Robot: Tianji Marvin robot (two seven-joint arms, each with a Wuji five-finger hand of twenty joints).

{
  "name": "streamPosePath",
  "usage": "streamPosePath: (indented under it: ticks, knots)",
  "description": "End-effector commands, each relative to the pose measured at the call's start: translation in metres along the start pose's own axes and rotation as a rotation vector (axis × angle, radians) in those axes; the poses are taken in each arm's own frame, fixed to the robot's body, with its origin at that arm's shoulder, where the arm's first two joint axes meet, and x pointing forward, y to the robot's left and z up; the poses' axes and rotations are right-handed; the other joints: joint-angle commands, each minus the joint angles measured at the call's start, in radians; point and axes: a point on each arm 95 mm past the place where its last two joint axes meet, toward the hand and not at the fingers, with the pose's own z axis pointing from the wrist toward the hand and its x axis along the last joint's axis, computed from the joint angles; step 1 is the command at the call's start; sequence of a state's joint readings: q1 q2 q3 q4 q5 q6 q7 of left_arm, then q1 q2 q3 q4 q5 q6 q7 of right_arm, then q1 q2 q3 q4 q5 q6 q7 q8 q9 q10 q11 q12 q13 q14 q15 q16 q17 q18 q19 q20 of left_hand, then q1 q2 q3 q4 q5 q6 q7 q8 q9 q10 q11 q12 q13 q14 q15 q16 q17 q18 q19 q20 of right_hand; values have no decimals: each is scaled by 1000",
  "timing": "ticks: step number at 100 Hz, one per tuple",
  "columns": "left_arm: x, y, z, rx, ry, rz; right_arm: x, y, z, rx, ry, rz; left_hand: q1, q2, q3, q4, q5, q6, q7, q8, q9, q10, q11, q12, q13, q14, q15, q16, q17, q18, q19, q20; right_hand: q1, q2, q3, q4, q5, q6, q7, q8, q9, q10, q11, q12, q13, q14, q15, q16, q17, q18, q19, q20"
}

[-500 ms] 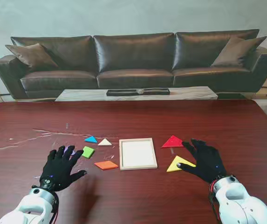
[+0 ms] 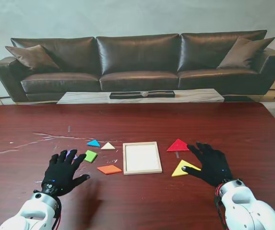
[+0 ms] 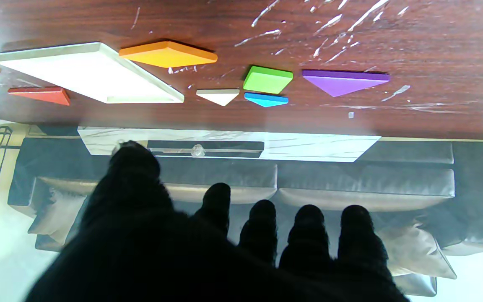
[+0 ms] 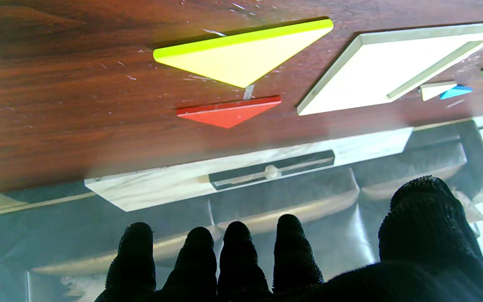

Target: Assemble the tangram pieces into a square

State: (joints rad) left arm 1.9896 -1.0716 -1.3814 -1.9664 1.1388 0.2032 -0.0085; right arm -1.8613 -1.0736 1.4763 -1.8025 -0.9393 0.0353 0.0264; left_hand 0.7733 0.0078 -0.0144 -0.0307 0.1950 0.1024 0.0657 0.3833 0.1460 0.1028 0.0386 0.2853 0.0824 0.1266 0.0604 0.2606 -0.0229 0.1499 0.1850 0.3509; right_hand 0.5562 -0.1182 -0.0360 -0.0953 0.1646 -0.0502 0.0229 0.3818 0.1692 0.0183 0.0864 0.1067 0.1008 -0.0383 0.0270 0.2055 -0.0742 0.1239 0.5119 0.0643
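The white square tray [image 2: 142,158] [image 3: 90,71] [image 4: 392,71] lies at the table's middle with nothing in it. To its left lie a blue triangle [image 2: 93,143], a white triangle [image 2: 108,146], a green square [image 2: 90,155] and an orange parallelogram [image 2: 109,169]. A purple triangle [image 3: 344,80] lies farther left, mostly hidden by my left hand [image 2: 62,172] in the stand view. That hand hovers open, palm down. Right of the tray are a red triangle [image 2: 178,145] and a yellow triangle [image 2: 184,167]. My right hand [image 2: 210,164] is open, its thumb over the yellow triangle's middle.
The dark wooden table [image 2: 137,120] carries white scratches [image 2: 41,140] on its left half. Beyond its far edge stand a low marble coffee table [image 2: 142,96] and a black leather sofa [image 2: 137,60].
My left hand has not moved. The right hand and all the pieces stay where they were.
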Motion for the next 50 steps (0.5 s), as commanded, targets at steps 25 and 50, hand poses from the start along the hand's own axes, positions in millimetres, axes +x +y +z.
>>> streamPosePath:
  ticks: [25, 50]
  knots:
    - [1, -1, -2, -8, 15, 5, 3, -2, -4, 5, 10, -14, 10, 20, -8, 22, 15, 1, 6, 2, -5, -7, -1, 4, -14, -15, -10, 7, -6, 7, -13, 9, -12, 4, -5, 12, -20, -9, 55, 34, 1, -5, 49, 15, 8, 0, 16, 13, -10, 11, 39, -41]
    - [3, 2, 2, -10, 64, -21, 9, 7, -1, 37, 41, -35, 13, 20, -7, 22, 16, -1, 7, 3, -5, -9, 0, 4, -13, -16, -10, 8, -5, 7, -13, 9, -2, -20, -4, 12, -45, -22, 188, -12, 12, 3, 97, 31, 33, 17, 28, 12, -4, 22, 78, -73]
